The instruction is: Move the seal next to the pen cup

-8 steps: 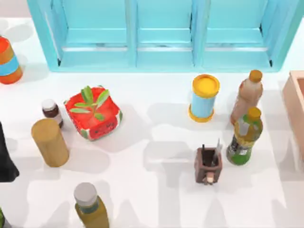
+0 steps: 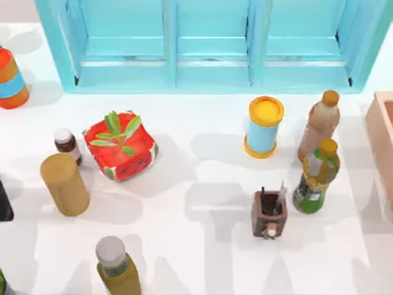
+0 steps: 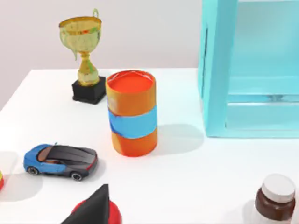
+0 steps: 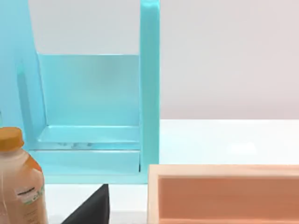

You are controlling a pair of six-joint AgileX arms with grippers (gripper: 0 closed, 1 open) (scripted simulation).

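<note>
Off the bench's left edge, a dark piece of the left arm (image 2: 3, 209) pokes into the top view. Left fingers (image 3: 96, 209): one black tip seen from the wrist camera, can't tell how far open or whether anything is held. The seal (image 3: 114, 215) sits right against that tip; just the glossy red knob is seen, its base is hidden, and touching or not I can't tell.

Ahead of the left fingers:
- orange-and-blue can (image 3: 132, 112) upright, farther than the toy car
- toy car (image 3: 60, 161), blue and black, beside the can
- gold trophy (image 3: 84, 58) on a black base, farther beyond
- brown jar (image 3: 275, 200) with a white lid, off to the other side
- teal shelf (image 3: 219, 70) behind that

The pen cup (image 2: 269, 213) stands upright on the white bench (image 2: 202, 258), right of centre and well apart from the left fingers, with its pale knob facing the near edge. A green bottle (image 2: 316, 175) is just beside it, and a yellow-lidded blue can (image 2: 264, 128) is behind it. The watermelon plant pot (image 2: 121, 146) and the tan cylinder (image 2: 64, 184) stand between the cup and the left fingers.

Right fingers (image 4: 93, 207): black tip seen, opening can't be told. They are parked by a wooden box (image 4: 224, 193), with an orange-capped bottle (image 4: 18, 182) to the other side.
</note>
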